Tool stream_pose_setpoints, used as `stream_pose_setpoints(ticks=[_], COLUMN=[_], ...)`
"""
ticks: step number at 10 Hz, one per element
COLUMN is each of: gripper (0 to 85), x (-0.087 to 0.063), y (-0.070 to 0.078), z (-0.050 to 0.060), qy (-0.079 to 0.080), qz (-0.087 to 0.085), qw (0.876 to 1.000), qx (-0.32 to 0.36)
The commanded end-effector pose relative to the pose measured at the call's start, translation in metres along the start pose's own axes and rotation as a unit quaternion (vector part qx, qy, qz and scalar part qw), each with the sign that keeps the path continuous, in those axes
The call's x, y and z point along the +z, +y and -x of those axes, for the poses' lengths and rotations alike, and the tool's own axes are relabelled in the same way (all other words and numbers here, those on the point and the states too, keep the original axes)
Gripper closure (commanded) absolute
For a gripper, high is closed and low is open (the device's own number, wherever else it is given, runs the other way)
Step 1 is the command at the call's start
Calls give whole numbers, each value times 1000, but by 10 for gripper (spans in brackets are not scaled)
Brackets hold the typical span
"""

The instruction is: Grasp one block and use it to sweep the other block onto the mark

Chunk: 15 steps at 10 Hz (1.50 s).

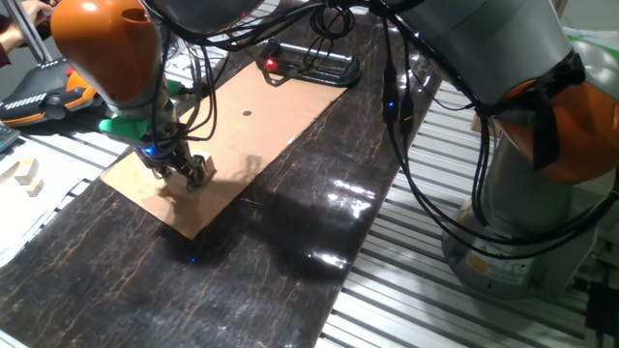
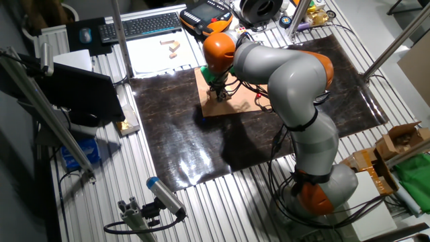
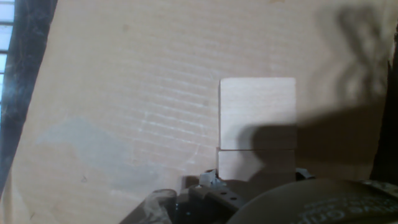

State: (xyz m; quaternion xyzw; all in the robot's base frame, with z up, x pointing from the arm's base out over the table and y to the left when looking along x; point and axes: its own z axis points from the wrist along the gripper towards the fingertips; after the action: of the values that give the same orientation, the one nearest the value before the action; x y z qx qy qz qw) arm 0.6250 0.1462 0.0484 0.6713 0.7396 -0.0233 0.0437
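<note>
While the gripper (image 1: 186, 172) is down at the near end of the cardboard sheet (image 1: 280, 106), close to that sheet's front corner, its fingers reach the surface; they are closed on a pale wooden block. Seen from the hand, two pale wooden blocks sit on the cardboard touching edge to edge: the far block (image 3: 257, 113), squarish, and the near block (image 3: 255, 165), partly covered by shadow and just ahead of the gripper body. On the cardboard, well up from the gripper toward the sheet's far end, lies the mark (image 1: 247, 112), a tiny dark dot. Beyond the far end of the cardboard rests a black device (image 1: 311, 66) with a red light.
</note>
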Motion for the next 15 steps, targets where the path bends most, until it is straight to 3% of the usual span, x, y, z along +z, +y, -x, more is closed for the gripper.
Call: stream_pose_setpoints(ticks=[1,15], gripper=[843,843], x=[1,1], y=[-1,-4], z=[1,11], qy=[-1,0], qz=[-1,-3], qw=[1000,1000], qx=[0,-15])
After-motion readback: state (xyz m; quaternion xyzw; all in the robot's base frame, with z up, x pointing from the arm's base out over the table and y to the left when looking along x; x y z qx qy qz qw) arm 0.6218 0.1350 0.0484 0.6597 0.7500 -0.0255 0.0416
